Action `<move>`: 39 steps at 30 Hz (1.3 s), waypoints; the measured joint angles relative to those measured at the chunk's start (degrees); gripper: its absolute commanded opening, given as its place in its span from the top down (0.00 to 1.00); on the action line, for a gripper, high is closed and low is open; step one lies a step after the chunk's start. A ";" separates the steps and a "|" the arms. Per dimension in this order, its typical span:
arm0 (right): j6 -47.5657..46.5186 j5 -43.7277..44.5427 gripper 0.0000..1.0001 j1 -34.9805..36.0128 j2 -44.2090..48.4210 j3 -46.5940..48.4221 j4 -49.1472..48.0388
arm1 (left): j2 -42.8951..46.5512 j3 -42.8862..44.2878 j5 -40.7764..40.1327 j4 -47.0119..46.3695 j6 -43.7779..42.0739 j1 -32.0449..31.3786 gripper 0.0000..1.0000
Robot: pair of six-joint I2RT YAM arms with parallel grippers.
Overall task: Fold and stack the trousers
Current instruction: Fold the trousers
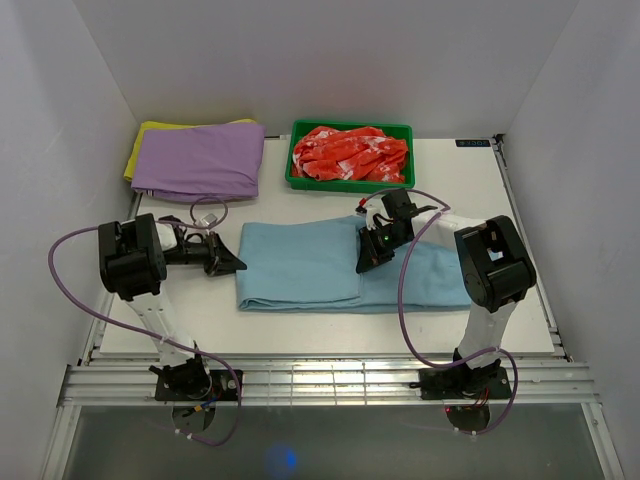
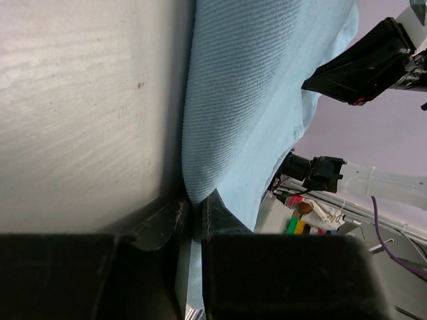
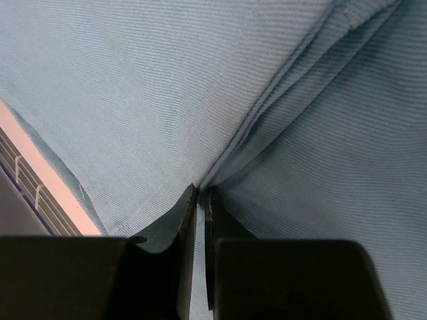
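The trousers (image 1: 300, 265) lie flat in the middle of the surface (image 1: 470, 190), between the two arms. They sit a little nearer the near edge than the far one, well apart from the purple garment (image 1: 200, 160) in the far-left corner and from the green tray (image 1: 345, 185) at the far edge. They are already doubled over. An upper layer covers the left part, and the lower layer runs on past it toward the right edge. The long axis runs left to right, parallel to the near edge; which end is the waist cannot be told. The left jaws are drawn narrow at the trousers' left short end, with a sliver of blue cloth showing between them, so they appear to be pinching that edge. The right jaws are likewise pressed close together on the cloth where the upper layer ends, and creases fan out from their tips. Holding the two ends of the upper layer this way probably serves to carry it as one taut piece for a further fold across the long axis, making a shorter bundle to stack.
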State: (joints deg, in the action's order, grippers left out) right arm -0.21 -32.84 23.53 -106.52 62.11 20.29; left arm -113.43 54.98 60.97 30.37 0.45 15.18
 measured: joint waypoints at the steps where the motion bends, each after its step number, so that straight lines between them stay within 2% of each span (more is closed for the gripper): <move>1: -0.17 0.09 0.92 0.04 0.02 0.04 -0.02 | -0.20 0.61 -0.11 0.61 -0.59 -0.04 0.68; 2: -0.31 0.13 0.92 0.11 0.02 0.07 -0.07 | -0.46 1.27 -0.09 1.51 -1.18 -0.09 0.51; 6: -0.72 0.22 0.92 0.13 0.02 0.13 0.11 | -0.83 3.80 2.03 7.19 -5.75 0.11 0.34; 15: -1.20 0.46 0.92 0.13 0.02 0.37 0.57 | -3.91 4.98 3.41 20.61 -15.89 0.33 0.34; 18: -1.25 0.50 0.92 0.13 0.02 0.39 0.61 | -5.20 6.19 2.05 22.64 -17.11 0.02 0.52; 19: -1.25 0.52 0.92 0.13 0.02 0.42 0.63 | -5.68 6.29 1.75 22.71 -17.49 -0.02 0.65; 22: -1.29 0.59 0.92 0.13 0.02 0.48 0.76 | -7.13 6.69 -0.09 23.37 -18.64 0.00 0.80; 23: -1.31 0.61 0.92 0.13 0.02 0.50 0.79 | -6.95 6.69 -0.79 23.28 -18.80 -0.04 0.89; 26: -1.44 0.87 0.92 0.20 -0.02 0.81 1.20 | -6.64 6.69 -1.31 22.93 -17.94 0.00 1.00; 30: -1.70 1.27 0.92 0.26 -0.07 1.60 2.25 | -5.84 6.23 -1.97 22.32 -16.48 0.11 1.00; 34: -2.14 1.70 0.47 0.33 -0.72 3.91 4.09 | -4.52 5.79 -3.34 22.05 -16.33 0.66 1.00; 35: -2.89 1.88 0.31 0.17 -1.25 5.07 4.85 | -4.02 5.77 -3.98 22.10 -16.46 1.27 1.00; 37: -3.72 1.16 0.15 0.04 -1.86 7.23 6.60 | -2.91 5.77 -5.27 22.08 -16.92 3.04 1.00; 39: -5.22 1.84 0.10 -0.09 -1.77 9.14 7.91 | -1.62 5.79 -6.45 22.23 -17.88 5.14 1.00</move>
State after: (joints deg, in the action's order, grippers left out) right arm -5.43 -31.00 23.44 -108.29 71.24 28.21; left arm -115.04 60.77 54.52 52.60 -17.43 20.32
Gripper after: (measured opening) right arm 0.846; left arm 0.025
